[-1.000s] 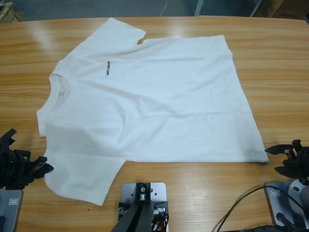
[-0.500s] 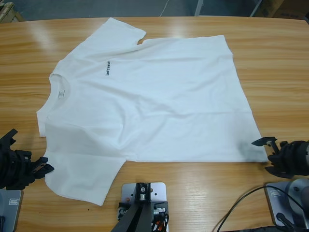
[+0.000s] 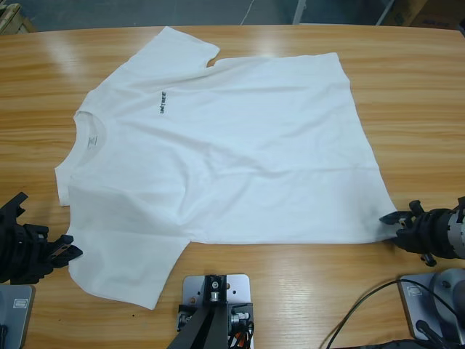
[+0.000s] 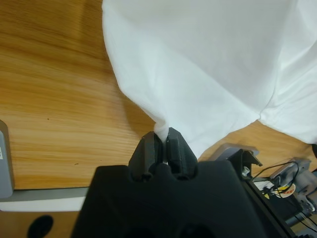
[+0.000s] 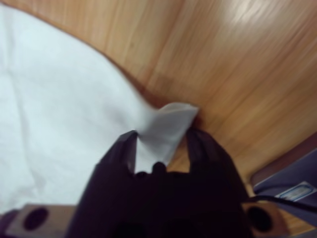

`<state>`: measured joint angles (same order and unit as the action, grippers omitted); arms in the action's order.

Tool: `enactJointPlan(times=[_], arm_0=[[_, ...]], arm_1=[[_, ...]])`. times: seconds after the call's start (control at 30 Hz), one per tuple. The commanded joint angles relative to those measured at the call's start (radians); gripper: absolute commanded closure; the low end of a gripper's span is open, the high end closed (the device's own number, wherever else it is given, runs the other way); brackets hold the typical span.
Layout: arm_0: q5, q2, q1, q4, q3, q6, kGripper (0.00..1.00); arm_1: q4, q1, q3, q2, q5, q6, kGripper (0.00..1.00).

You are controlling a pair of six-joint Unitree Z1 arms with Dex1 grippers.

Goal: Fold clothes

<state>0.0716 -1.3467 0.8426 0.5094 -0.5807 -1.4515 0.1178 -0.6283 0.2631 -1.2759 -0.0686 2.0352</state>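
Fingers of the left gripper (image 4: 161, 148) pinch the T-shirt (image 3: 225, 145); right gripper (image 5: 161, 144) straddles its corner, unclosed; nothing folded yet.

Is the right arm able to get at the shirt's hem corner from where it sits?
Probably yes: the right gripper already has the T-shirt hem corner between its open jaws, with only bare table around it.

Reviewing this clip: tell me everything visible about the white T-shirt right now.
The T-shirt is plain white soft cloth, short-sleeved, with small black chest lettering and a neck label. It lies spread flat, lightly wrinkled, on the wooden table. The left gripper pinches a sleeve edge; the right gripper's open jaws straddle a lifted hem corner.
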Motion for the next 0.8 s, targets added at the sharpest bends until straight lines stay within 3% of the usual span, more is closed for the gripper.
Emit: enactJointPlan(times=[0.03, 0.33, 0.43, 0.6, 0.8], arm_0=[[0.008, -0.034, 0.009, -0.009, -0.006, 0.010, 1.000], [0.005, -0.030, 0.009, -0.009, -0.005, 0.010, 1.000], [0.004, -0.016, 0.009, -0.007, -0.004, 0.011, 1.000], [0.009, 0.052, 0.048, 0.066, -0.004, -0.034, 1.000], [0.022, 0.084, 0.160, 0.151, -0.072, -0.117, 1.000]], arm_1=[[0.000, -0.011, -0.035, 0.035, -0.028, -0.039, 1.000], [-0.008, -0.011, -0.003, 0.000, -0.007, -0.137, 1.000], [0.084, -0.017, 0.052, -0.041, 0.025, -0.212, 1.000], [0.252, -0.053, 0.081, 0.033, 0.114, -0.187, 1.000], [0.357, -0.053, 0.139, 0.040, 0.148, -0.192, 1.000]])
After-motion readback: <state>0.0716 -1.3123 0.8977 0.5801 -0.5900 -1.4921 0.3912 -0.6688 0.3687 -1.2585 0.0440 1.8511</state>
